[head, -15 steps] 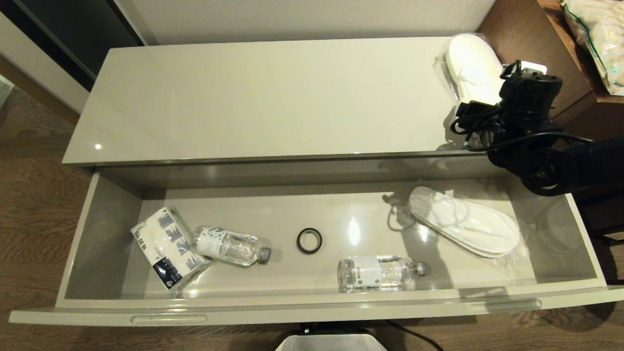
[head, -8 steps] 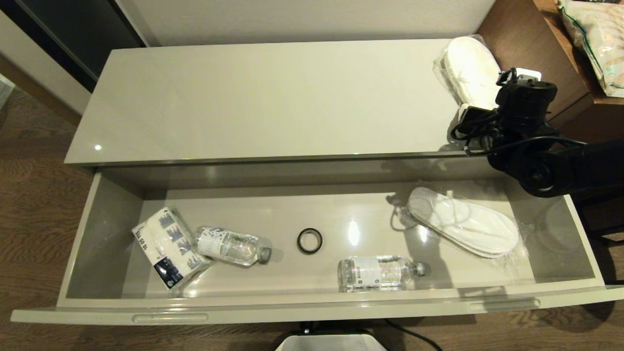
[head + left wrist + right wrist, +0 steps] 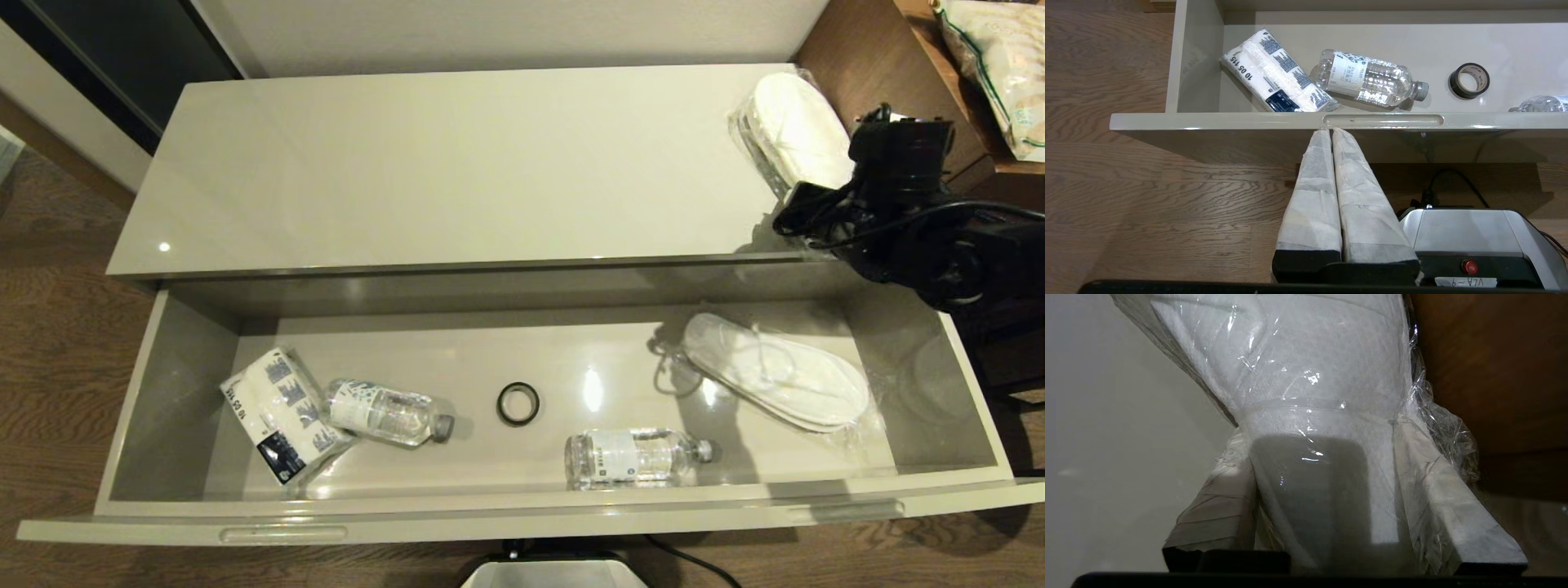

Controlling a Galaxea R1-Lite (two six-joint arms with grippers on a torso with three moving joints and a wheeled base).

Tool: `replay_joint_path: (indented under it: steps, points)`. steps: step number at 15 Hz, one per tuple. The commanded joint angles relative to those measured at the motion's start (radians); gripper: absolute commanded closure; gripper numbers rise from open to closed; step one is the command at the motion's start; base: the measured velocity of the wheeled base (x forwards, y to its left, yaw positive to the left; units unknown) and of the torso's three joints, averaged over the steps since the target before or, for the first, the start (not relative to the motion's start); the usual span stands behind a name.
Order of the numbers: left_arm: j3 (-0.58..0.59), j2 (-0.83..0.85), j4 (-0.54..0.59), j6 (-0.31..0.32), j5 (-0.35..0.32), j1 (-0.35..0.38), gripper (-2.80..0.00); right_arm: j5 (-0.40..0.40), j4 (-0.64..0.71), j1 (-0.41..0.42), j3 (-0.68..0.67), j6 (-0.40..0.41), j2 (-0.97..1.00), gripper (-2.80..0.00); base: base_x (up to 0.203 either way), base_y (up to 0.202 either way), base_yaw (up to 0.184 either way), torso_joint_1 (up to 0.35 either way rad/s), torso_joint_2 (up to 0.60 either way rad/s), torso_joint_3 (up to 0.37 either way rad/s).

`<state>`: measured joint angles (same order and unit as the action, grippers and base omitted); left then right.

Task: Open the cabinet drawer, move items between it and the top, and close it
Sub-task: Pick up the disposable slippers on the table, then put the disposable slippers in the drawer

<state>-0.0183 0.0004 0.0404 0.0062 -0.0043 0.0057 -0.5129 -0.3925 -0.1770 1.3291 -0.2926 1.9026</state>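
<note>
The cabinet drawer point(image 3: 522, 513) stands pulled fully out below the cream top point(image 3: 457, 163). One bagged white slipper point(image 3: 796, 122) lies on the top's far right end, beside the brown desk. My right gripper point(image 3: 1321, 430) has its heel end between its two fingers point(image 3: 1425, 469), which stand wide apart and press the plastic on both sides. The other bagged slipper point(image 3: 775, 376) lies flat in the drawer's right part. My left gripper point(image 3: 1329, 131) is shut and empty, low in front of the drawer panel, just under its left slot point(image 3: 1383, 121).
The drawer also holds a blue-printed tissue pack point(image 3: 282, 412), two clear water bottles point(image 3: 388, 412) point(image 3: 637, 457) and a black tape roll point(image 3: 518, 403). The brown desk point(image 3: 882, 57) borders the top on the right, with a filled bag point(image 3: 996, 65) on it.
My right gripper has shifted to the right along the top's end, and its fingers are now closing on the slipper. The drawer contents have not moved.
</note>
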Motion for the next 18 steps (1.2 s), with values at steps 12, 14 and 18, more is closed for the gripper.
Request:
replay_joint_path:
  steps: [12, 14, 18]
  points:
    - [0.0, 0.0, -0.001, 0.0, 0.0, 0.0, 0.0, 0.055, 0.704, -0.152, -0.109, -0.258, -0.353, 0.0, 0.0, 0.0, 0.0, 0.0, 0.0, 0.0]
    - [0.0, 0.0, 0.001, 0.0, 0.0, 0.0, 0.0, 0.018, 0.77, -0.213, -0.17, -0.319, -0.395, 0.0, 0.0, 0.0, 0.0, 0.0, 0.0, 0.0]
    - [0.0, 0.0, 0.001, 0.0, 0.0, 0.0, 0.0, -0.088, 0.793, -0.335, -0.405, -0.391, -0.441, 0.0, 0.0, 0.0, 0.0, 0.0, 0.0, 0.0]
